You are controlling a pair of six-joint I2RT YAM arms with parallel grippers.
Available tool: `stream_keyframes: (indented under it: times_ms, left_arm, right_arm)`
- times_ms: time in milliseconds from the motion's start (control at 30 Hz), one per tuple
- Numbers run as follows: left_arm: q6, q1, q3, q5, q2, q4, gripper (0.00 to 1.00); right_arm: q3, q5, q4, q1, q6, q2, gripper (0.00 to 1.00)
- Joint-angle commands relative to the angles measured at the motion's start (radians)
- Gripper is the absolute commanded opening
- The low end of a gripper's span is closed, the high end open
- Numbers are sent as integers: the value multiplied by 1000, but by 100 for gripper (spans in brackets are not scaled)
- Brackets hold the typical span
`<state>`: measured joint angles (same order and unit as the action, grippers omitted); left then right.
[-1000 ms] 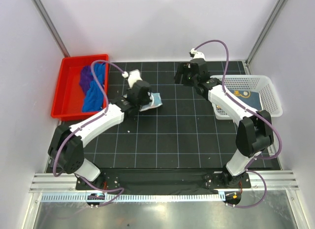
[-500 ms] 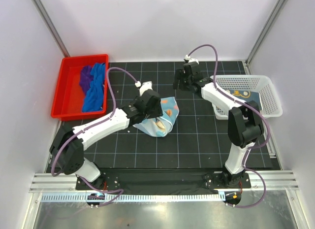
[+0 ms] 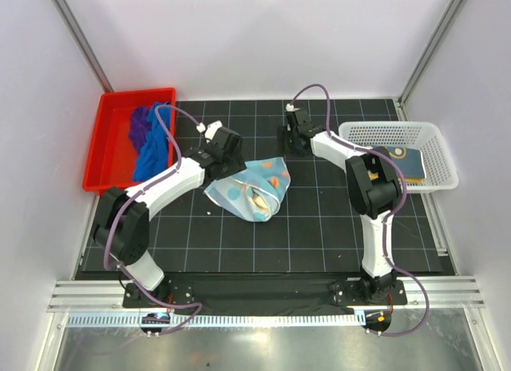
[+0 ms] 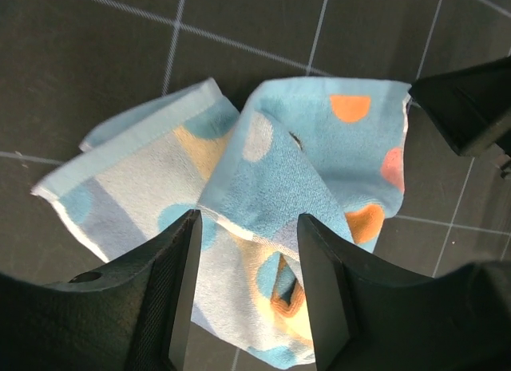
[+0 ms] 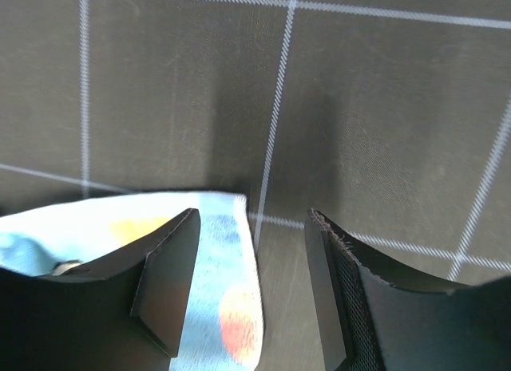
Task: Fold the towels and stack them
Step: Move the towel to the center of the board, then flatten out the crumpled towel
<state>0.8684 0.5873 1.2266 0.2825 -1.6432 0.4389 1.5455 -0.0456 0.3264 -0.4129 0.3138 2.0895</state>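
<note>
Left wrist view: left hand (image 4: 249, 219) is hovering wide above the crumpled towel (image 4: 319, 148), right hand (image 5: 251, 219) gaping empty; I'd be pinching corners, spreading it flat.

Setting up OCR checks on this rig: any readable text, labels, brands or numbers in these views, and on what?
No text can be read in any view.
On the dark blue item in the white basket: a yellowish mark, too small to read.
On the patterned towel: coloured dots and half-circles only, no lettering.
On the red tray: no label visible.
</note>
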Motion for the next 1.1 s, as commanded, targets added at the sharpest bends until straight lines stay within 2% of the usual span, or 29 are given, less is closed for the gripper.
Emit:
stream_keyframes:
  times_ms: [0, 233, 300, 767, 1067]
  left_arm:
    - [66, -3, -2, -58, -15, -37, 56]
    - [96, -3, -30, -40, -7, -39, 59]
    - [98, -3, -23, -46, -17, -16, 59]
    - [121, -14, -27, -58, -44, 20, 59]
    - [126, -24, -39, -65, -49, 20, 53]
  right_arm:
    - [85, 32, 6, -3, -47, 35, 61]
    - [122, 32, 25, -4, -44, 81, 60]
    - [134, 65, 40, -6, -42, 95, 59]
    - [148, 50, 72, -23, -39, 115, 53]
    - [142, 3, 76, -30, -41, 93, 53]
